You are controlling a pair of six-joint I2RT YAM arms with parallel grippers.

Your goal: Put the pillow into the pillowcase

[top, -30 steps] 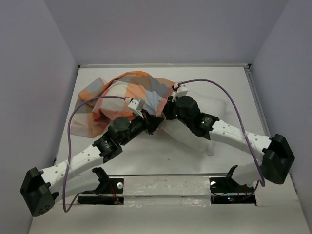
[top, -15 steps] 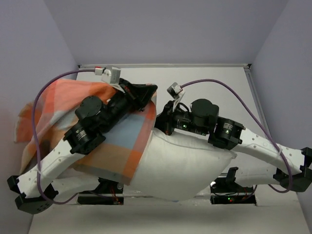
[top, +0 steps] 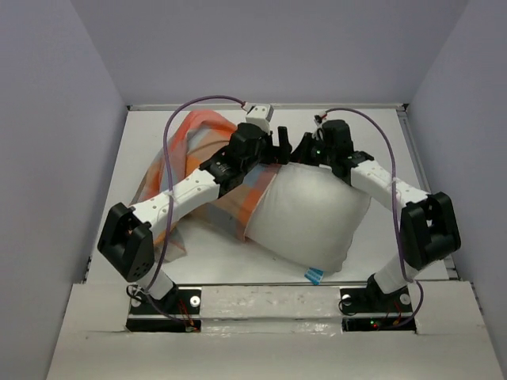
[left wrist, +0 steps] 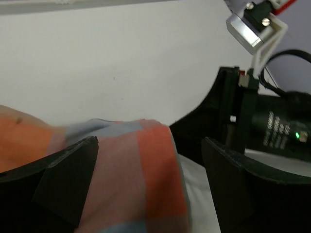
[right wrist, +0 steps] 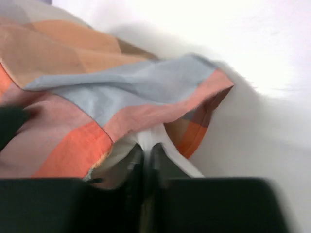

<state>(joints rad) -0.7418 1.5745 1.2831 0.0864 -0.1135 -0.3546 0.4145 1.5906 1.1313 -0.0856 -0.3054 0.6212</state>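
The plump plain white rectangular pillow [top: 313,214] lies in the middle of the white table [top: 396,134]. Its small blue tag [top: 314,275] points toward the arm bases. The thin orange, grey-blue and cream checked pillowcase [top: 190,138] covers only the pillow's far left end, and the rest is heaped on the table to the pillow's left. Above that covered end the left end effector [left wrist: 150,145] stands wide, with checked cloth between its jaws but gripped by neither. At the pillow's far edge the right end effector [right wrist: 147,162] is pinched almost closed on a white fold, which looks like the pillow's seam. The ungripped case may slide back off the pillow. The thin pinch could slip if pulled hard. The two wrists sit close enough to knock together.
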